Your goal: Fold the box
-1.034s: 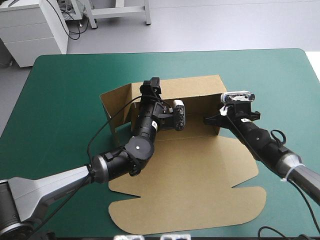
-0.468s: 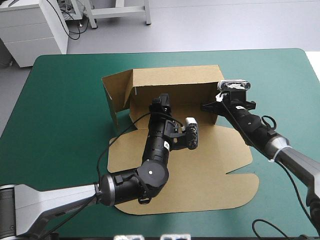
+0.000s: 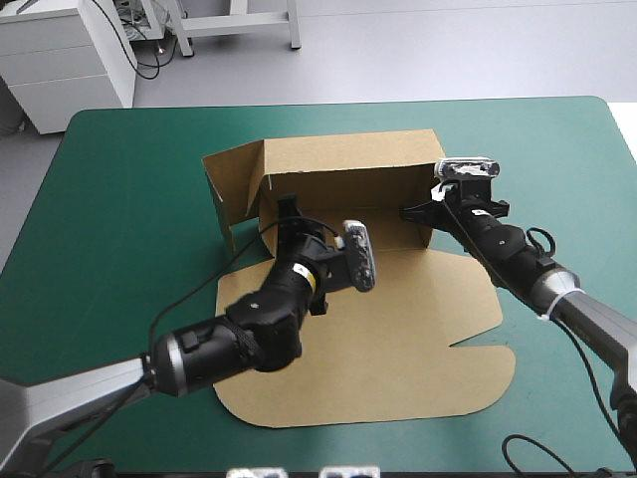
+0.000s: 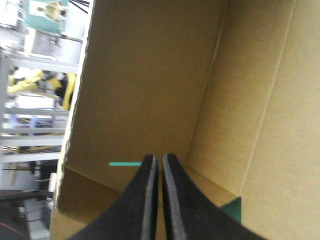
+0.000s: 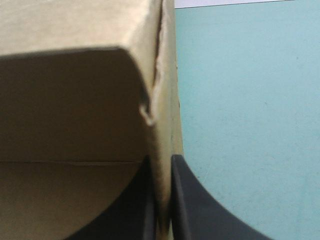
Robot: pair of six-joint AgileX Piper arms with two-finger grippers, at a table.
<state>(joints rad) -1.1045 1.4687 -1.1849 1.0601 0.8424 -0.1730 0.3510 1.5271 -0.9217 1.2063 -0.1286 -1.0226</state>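
Left gripper (image 3: 288, 207), two broad black fin-shaped fingers, is clenched w/ nothing in it: its wrist view shows the tips meeting, only a thin slit btwn them. It hovers above and in front of the brown cut-cardboard box (image 3: 348, 179), tips aimed at the corner where the raised back wall meets the raised left wall. The tips don't touch the floor. Ahead of them in that view is bare inner board w/ fold lines. A short teal-green slot (image 4: 125, 163) shows thru the board just beside one tip.

Right gripper (image 3: 413, 211), same type, is grasping the box. Its fingers pinch the upright right-end wall, board edge sandwiched btwn them. One finger is inside the tray. The other is outside, over the teal-green table cover (image 5: 240, 100). Just ahead of the fingers the wall's edge has a small ragged nick (image 5: 147, 117).

Box is mid-table, spanning the space btwn the two grippers, which are well apart across the tray's width. Back wall stands beyond both. Left wall, beside the left gripper, is up but swung outward, not square to the back. Lid panel w/ rounded flaps lies flat on the cover behind both grippers, partly under the left arm.
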